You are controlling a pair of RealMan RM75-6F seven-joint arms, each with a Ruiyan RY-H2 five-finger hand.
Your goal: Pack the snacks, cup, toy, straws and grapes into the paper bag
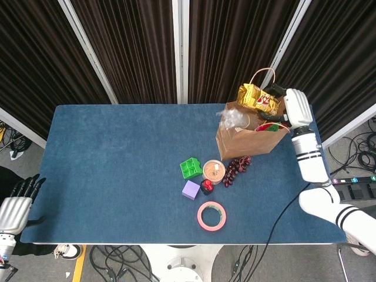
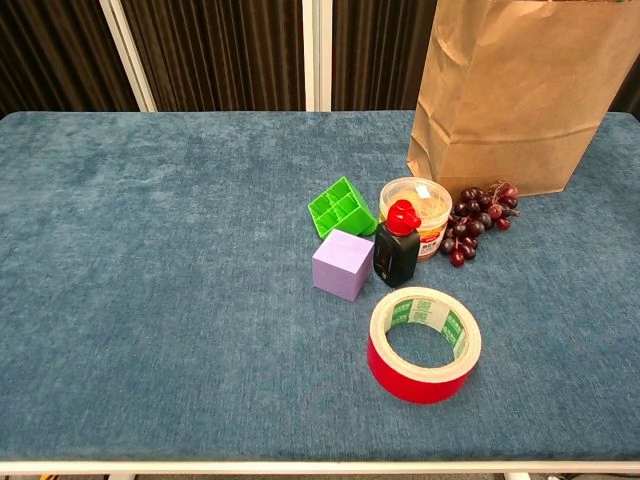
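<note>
Matt brown paper bag (image 2: 520, 100); napped blue cloth table (image 2: 160, 260); glossy red tape roll (image 2: 424, 343); shiny foil snack packet (image 1: 257, 100).

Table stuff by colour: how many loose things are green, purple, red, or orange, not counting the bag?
Green: 1, the green block
Purple: 2, the purple cube and the grapes
Red: 2, the red tape roll and the small black bottle with a red cap
Orange: 1, the round tub
Total: 6
</note>
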